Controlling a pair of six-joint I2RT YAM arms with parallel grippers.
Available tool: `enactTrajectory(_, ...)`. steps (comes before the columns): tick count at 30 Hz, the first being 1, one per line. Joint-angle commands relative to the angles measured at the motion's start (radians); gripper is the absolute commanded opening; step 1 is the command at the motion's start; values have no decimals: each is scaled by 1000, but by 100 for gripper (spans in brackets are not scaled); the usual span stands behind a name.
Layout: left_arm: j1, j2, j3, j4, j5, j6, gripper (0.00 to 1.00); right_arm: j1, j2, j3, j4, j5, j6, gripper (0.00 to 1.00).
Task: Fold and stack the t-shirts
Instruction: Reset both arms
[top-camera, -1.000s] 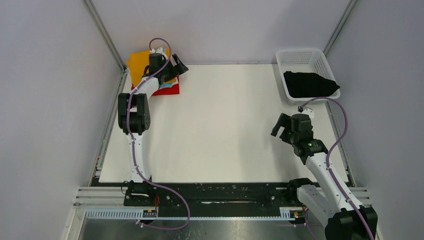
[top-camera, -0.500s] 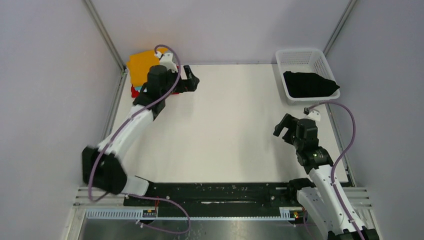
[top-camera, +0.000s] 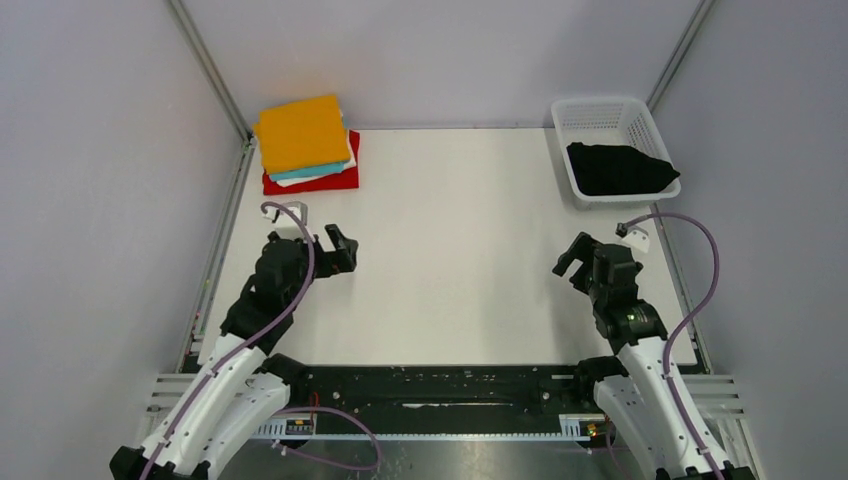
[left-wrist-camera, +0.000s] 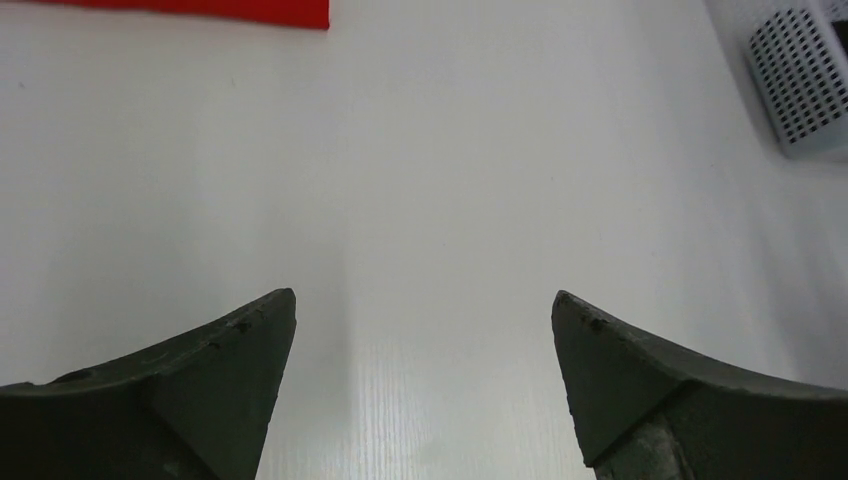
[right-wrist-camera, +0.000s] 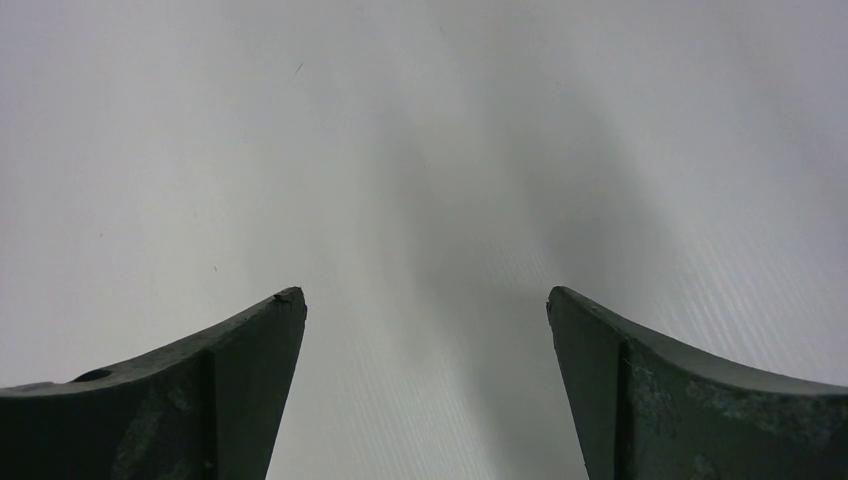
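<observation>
The orange-yellow t-shirt (top-camera: 302, 133) lay folded in the far-left corner of the tabletop (top-camera: 460, 230), on top of a teal t-shirt (top-camera: 316, 170) and a red t-shirt (top-camera: 338, 181), while the black t-shirt (top-camera: 617, 168) sat crumpled in the white basket (top-camera: 600, 112) at the far right. The left fingers (top-camera: 342, 250) hung spread wide and empty over bare tabletop, well apart from the folded shirts; the right fingers (top-camera: 571, 258) were likewise parted, gripping nothing.
</observation>
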Motion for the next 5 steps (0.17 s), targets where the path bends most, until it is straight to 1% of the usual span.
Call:
enactTrajectory(1, 0, -76, 10, 29, -42, 1, 99, 5, -8, -11, -11, 46, -1, 99)
enactTrajectory(5, 0, -56, 30, -2, -100, -30, 99, 5, 25, 39, -82, 57, -12, 99)
